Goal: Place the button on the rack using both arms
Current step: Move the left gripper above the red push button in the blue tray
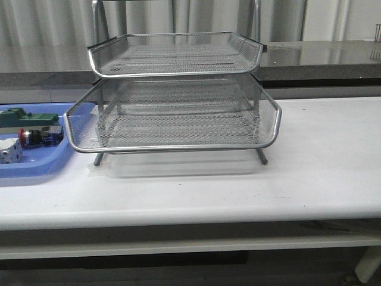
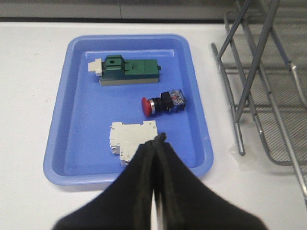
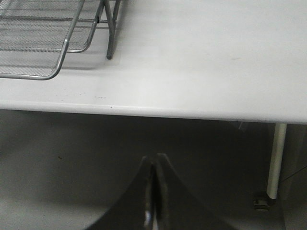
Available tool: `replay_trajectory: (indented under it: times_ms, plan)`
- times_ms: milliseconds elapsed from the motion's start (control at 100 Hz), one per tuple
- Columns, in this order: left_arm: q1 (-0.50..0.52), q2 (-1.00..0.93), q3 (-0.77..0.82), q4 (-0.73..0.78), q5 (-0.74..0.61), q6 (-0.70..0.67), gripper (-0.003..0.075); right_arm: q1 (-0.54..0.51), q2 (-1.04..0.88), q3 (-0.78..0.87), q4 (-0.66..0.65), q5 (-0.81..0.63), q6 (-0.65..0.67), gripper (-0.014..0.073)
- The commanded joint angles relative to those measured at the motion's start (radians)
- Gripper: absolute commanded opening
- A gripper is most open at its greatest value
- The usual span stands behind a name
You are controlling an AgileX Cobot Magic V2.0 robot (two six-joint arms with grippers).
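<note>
**Button lies in the blue tray, both sets of fingers pressed together**

The button [image 2: 163,103] lies on its side in the blue tray [image 2: 72,143], its red head pointing away from the rack [image 1: 172,113]. It sits between 2 other parts: a green block [image 2: 129,72] with a white end beyond it, and a white block [image 2: 132,141] on its other side. None of the 3 touch each other.

The tray rests on the white counter [image 1: 321,173], just beside the rack on the robot's left. In the front view, 2 mesh tiers of the rack show clearly, both bare, with the frame rising behind them.

The left fingers [image 2: 157,140] are pinched together with nothing between them, hovering above the tray's near part, over the edge of the white block. The right fingers [image 3: 154,160] are likewise closed on nothing, hanging out past the counter's front edge above the floor, well apart from the rack's leg [image 3: 110,43].
</note>
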Motion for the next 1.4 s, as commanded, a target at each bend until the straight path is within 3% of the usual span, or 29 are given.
replay_trajectory:
  times_ms: [0,280,440,560,690,790,1030,1390]
  plan:
    - [0.004,0.077,-0.120,0.008,0.029,0.076,-0.0021,-0.001,0.006,-0.035,-0.004,-0.068,0.001,-0.0071]
    - [0.004,0.318,-0.349,-0.012,0.288,0.279,-0.0020,-0.001,0.006,-0.035,-0.004,-0.068,0.001,-0.0071]
    - [0.004,0.395,-0.414,-0.130,0.325,0.391,0.0006,-0.001,0.006,-0.035,-0.004,-0.068,0.001,-0.0071]
    - [0.004,0.424,-0.447,-0.145,0.369,0.432,0.0149,-0.001,0.006,-0.035,-0.004,-0.068,0.001,-0.0071]
    - [0.004,0.436,-0.449,-0.143,0.379,0.478,0.0388,-0.001,0.006,-0.035,-0.004,-0.068,0.001,-0.0071]
    - [0.002,0.437,-0.449,-0.143,0.369,0.511,0.0479,-0.001,0.006,-0.035,-0.004,-0.068,0.001,-0.0071]
    - [-0.032,0.440,-0.450,-0.143,0.270,0.697,0.0483,-0.001,0.006,-0.035,-0.004,-0.068,0.001,-0.0071]
    - [-0.054,0.604,-0.559,-0.087,0.241,0.717,0.0485,-0.001,0.006,-0.035,-0.004,-0.068,0.001,-0.0071]
